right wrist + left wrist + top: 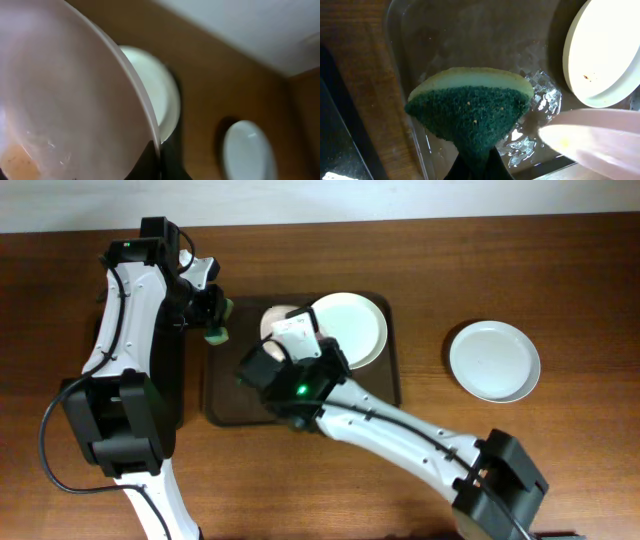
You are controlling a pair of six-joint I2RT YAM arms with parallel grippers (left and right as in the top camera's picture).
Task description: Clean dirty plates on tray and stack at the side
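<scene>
The dark brown tray lies mid-table, wet in the left wrist view. My right gripper is shut on the rim of one white plate and holds it tilted above the tray's left part. In the right wrist view this plate has an orange smear at the lower left. A second plate lies on the tray and has small specks. A third plate sits on the table to the right. My left gripper is shut on a green and yellow sponge at the tray's left edge.
A narrow black tray lies under the left arm, left of the brown tray. The right arm crosses from the bottom right over the tray's front. Bare wooden table shows between the tray and the third plate.
</scene>
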